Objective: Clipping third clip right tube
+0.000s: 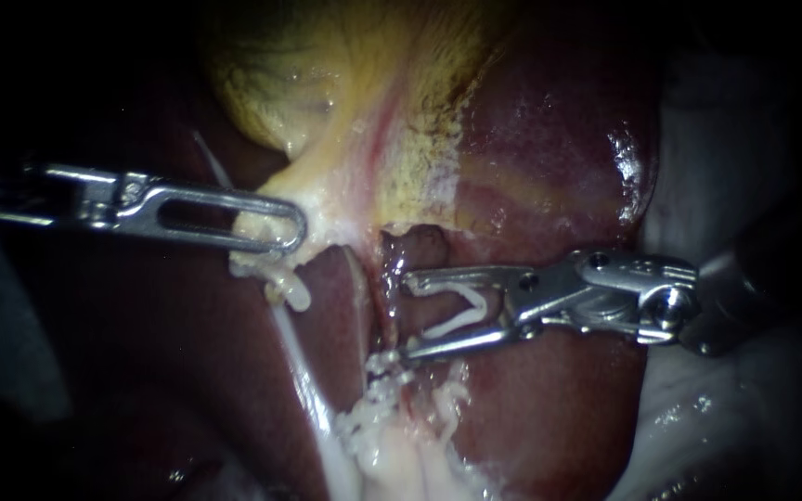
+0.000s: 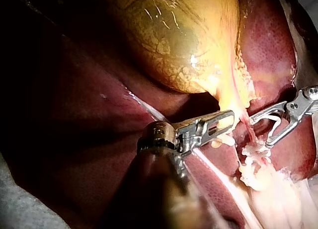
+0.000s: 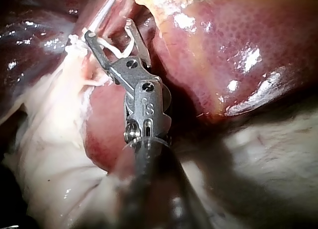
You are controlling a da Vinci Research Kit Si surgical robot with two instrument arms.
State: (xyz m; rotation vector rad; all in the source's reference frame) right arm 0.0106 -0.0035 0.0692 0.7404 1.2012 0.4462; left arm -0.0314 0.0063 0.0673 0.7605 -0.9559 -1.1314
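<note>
Right tube (image 1: pixel 390 269) runs as a dark red strand down the cleft in the liver (image 1: pixel 549 158), below the gallbladder (image 1: pixel 290 83) and just at the tips of your right instrument (image 1: pixel 407 315). That instrument's jaws stand wide apart with a white V-shaped clip (image 1: pixel 457 320) seated between them, one leg lying against each jaw. The clip's open mouth faces the tube, and the endoscope view does not settle whether the tube is already inside it or only beside the tips. In the right wrist view the same spread jaws (image 3: pixel 110 30) reach into pale frayed tissue at the liver's edge, with the clip (image 3: pixel 117 50) showing white between them.

Your left instrument (image 1: pixel 294 232) comes in level from the left. Its slotted jaws are closed on the pale tissue at the gallbladder's narrow end. A thin pale strand (image 1: pixel 299 357) runs down from just under those jaws, well apart from the right instrument.
</note>
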